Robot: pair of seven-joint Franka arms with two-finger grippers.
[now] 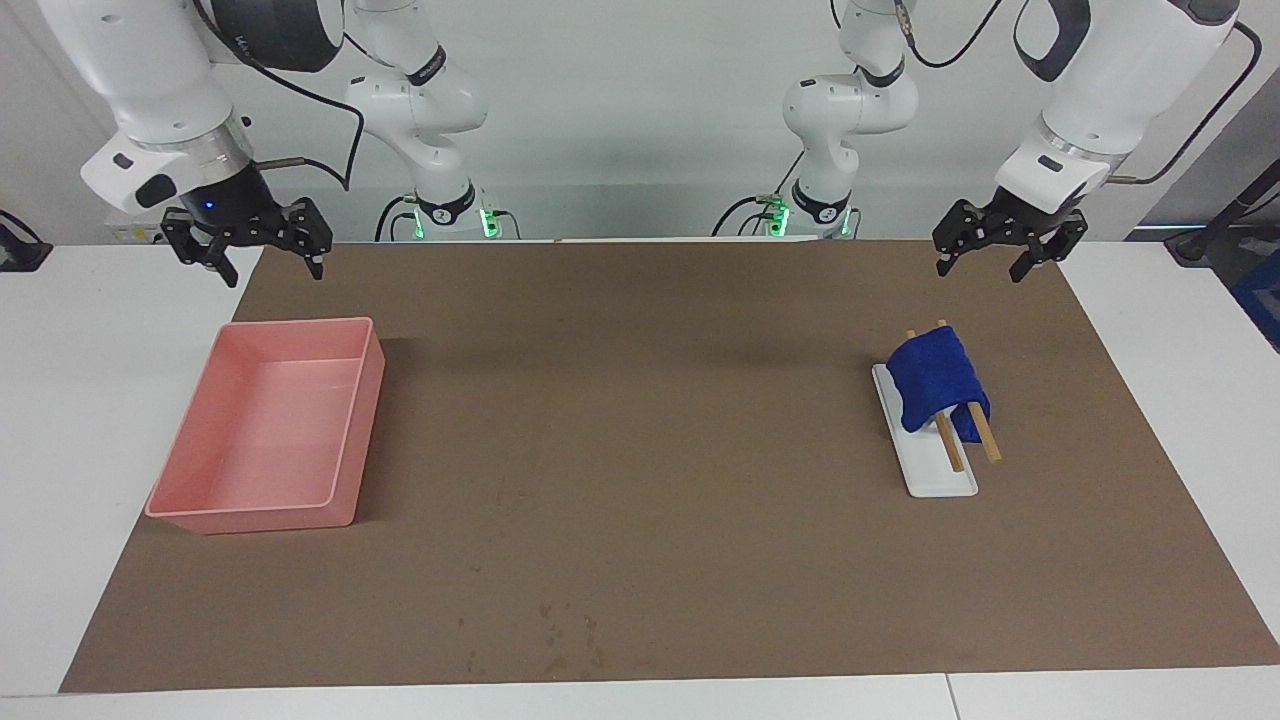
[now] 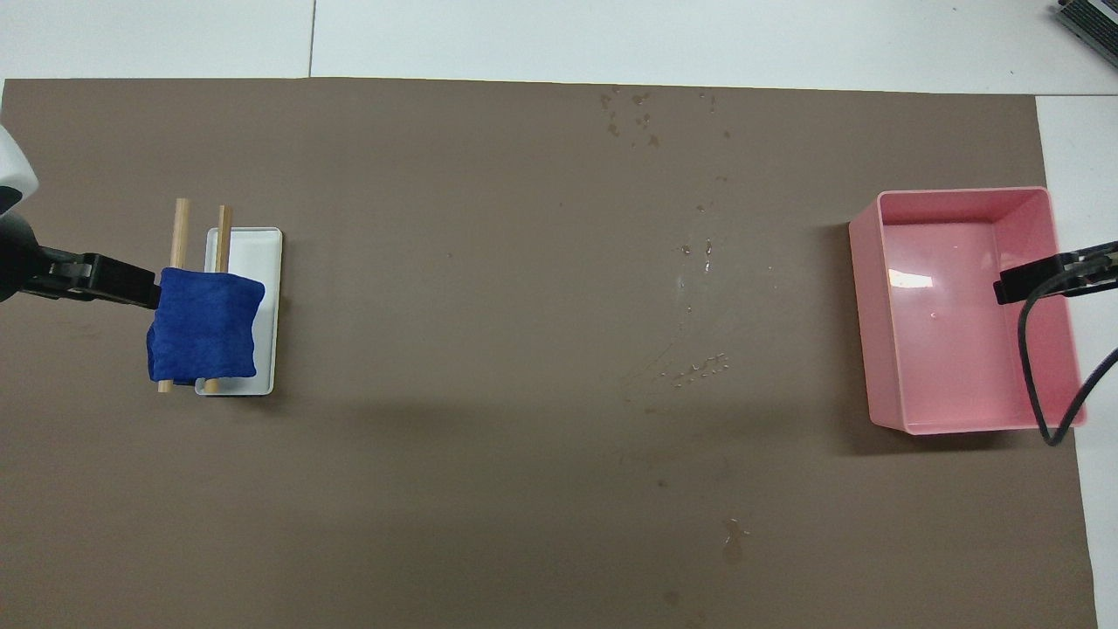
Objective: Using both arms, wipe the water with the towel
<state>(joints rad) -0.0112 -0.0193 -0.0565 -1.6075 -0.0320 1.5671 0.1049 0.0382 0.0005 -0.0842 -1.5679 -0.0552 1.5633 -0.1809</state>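
Lying on a white table (image 1: 60,420), the brown mat (image 1: 640,450) shows water drops (image 2: 699,371) at its middle; the pink tray (image 1: 255,505) sits at nine o'clock in the facing view, the blue towel (image 1: 935,385) at three; left gripper (image 1: 1005,262) and right gripper (image 1: 262,268) both hang released.

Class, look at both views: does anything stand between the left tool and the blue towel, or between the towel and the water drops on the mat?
Nothing visible does. The open left tool hangs above the mat, with only air between it and the towel draped over two wooden sticks. Bare mat lies between the towel and the water drops.
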